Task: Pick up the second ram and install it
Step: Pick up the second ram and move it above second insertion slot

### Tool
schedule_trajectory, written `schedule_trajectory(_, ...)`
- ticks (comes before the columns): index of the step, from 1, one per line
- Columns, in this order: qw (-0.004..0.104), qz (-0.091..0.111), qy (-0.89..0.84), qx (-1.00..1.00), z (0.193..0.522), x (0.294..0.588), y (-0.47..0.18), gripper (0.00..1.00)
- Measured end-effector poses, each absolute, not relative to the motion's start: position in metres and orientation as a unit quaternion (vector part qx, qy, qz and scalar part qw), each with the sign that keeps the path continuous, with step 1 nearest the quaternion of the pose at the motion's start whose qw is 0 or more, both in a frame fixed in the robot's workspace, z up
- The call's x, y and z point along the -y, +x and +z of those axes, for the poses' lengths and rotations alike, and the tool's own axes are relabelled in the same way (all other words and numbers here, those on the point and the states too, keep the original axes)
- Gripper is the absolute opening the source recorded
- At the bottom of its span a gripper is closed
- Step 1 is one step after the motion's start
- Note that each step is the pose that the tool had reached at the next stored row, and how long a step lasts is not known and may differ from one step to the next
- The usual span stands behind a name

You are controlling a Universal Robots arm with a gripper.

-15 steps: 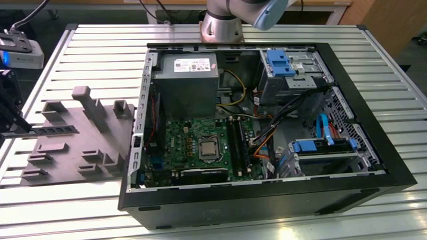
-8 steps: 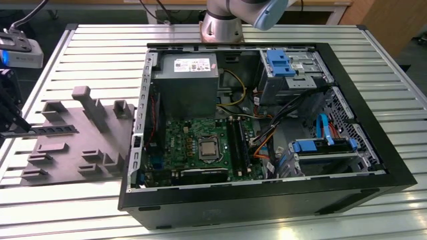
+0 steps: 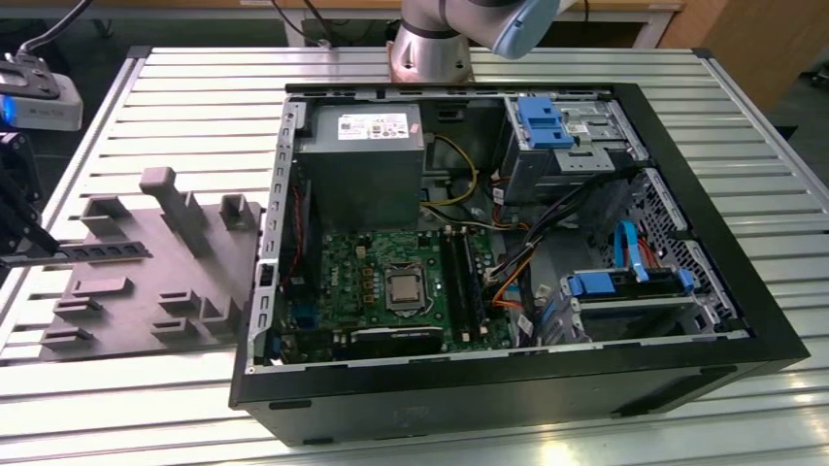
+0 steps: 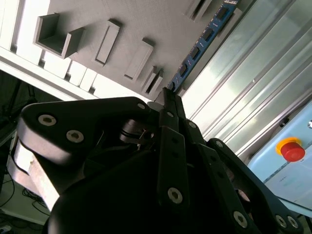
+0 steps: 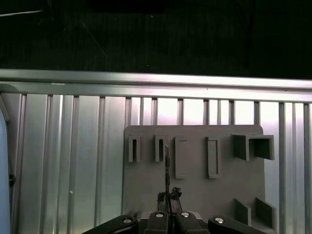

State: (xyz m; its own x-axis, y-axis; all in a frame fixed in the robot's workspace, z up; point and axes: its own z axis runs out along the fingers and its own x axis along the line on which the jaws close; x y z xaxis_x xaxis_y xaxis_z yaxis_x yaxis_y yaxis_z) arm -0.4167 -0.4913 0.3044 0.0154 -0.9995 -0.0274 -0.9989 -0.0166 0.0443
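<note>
One second ram, a thin dark board, over the grey fixture tray on the tray's side away from the computer case. We cannot tell whether it is clear of the tray's slots. One gripper, its fingers pinched shut on one end of the board. We judge the board light, stiff and fragile, its flat faces slippery. It is best taken across the faces near an end, clear of the paler contact edge.

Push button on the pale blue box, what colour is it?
The button is red on a yellow collar, clearest in the second wrist view.
</note>
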Motion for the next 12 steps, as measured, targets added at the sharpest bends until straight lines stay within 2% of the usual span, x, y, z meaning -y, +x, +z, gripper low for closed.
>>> schedule_trajectory(12,0.006,-0.025,0.713,0.701,0.3074,0.4913,-0.4167,0.12)
